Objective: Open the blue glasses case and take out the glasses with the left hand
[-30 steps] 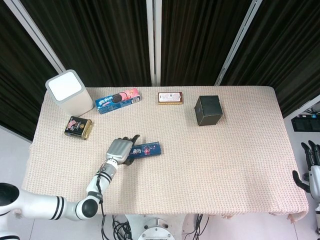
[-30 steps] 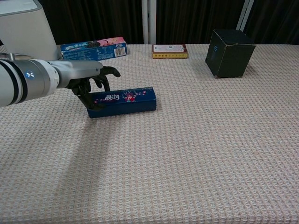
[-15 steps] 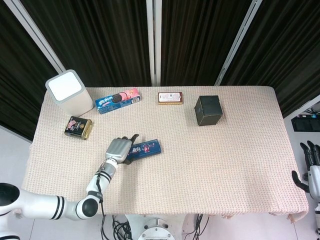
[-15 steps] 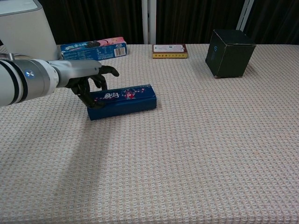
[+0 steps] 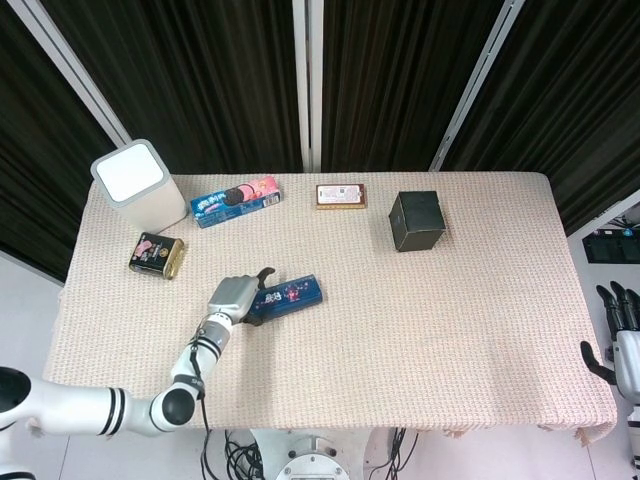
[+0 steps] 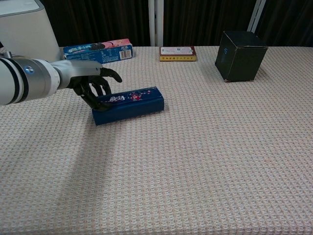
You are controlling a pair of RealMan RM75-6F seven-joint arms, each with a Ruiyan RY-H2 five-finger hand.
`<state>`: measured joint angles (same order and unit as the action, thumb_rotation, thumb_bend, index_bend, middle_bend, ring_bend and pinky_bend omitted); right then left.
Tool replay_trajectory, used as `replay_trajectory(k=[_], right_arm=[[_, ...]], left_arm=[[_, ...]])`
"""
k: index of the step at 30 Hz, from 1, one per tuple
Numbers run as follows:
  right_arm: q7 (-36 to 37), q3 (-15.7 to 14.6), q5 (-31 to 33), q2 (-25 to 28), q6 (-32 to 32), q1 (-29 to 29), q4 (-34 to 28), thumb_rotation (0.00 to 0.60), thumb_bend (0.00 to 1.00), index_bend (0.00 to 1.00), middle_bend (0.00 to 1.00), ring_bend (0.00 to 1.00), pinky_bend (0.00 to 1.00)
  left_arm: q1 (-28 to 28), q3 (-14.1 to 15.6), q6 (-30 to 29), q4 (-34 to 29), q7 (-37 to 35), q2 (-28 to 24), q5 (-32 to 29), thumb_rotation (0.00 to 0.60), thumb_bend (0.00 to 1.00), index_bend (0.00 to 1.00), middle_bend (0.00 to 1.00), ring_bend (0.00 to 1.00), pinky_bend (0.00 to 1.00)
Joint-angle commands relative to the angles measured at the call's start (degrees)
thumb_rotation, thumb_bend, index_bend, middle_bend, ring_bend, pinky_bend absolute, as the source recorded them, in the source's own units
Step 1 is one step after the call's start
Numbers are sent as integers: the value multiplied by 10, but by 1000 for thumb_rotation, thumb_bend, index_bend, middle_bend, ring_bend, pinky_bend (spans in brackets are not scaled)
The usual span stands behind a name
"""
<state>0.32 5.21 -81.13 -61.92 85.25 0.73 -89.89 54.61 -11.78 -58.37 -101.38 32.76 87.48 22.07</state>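
Left hand [image 6: 90, 83], fingers spread, touching blue glasses case [image 6: 128, 104] at its near-arm end; case's long axis runs away rightward, lid closed.

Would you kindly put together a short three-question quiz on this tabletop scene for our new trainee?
1. True or false: the blue glasses case already lies open.
2. Which hand touches the case? A) left hand B) right hand C) neither
3. Fill in: the black box stands to the ____ of the case in the chest view.

Key: 1 false, the lid is closed; 2 A, its fingers rest on the case's left end, while the right hand hangs off the table edge; 3 right.
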Motion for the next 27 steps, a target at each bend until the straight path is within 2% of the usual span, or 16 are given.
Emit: replay_trajectory(k=[1,17,27], right_arm=[[0,0,0,0,0,0,0,600,302,0,0,0,0],[0,-1,0,-1,-4,3,0,600,299,0,0,0,0],[-4,-1,-1,-1,-3,3,-2,600,299,0,0,0,0]], left_arm=[[-5,-10,11,1,-23,-5,-2,600,511,125,536,271,309],[-23,-40,67,7,-133,-22,-20,600,511,192,608,332,335],[-35,-45,77,20,-186,-20,-6,600,511,243,721,415,346]])
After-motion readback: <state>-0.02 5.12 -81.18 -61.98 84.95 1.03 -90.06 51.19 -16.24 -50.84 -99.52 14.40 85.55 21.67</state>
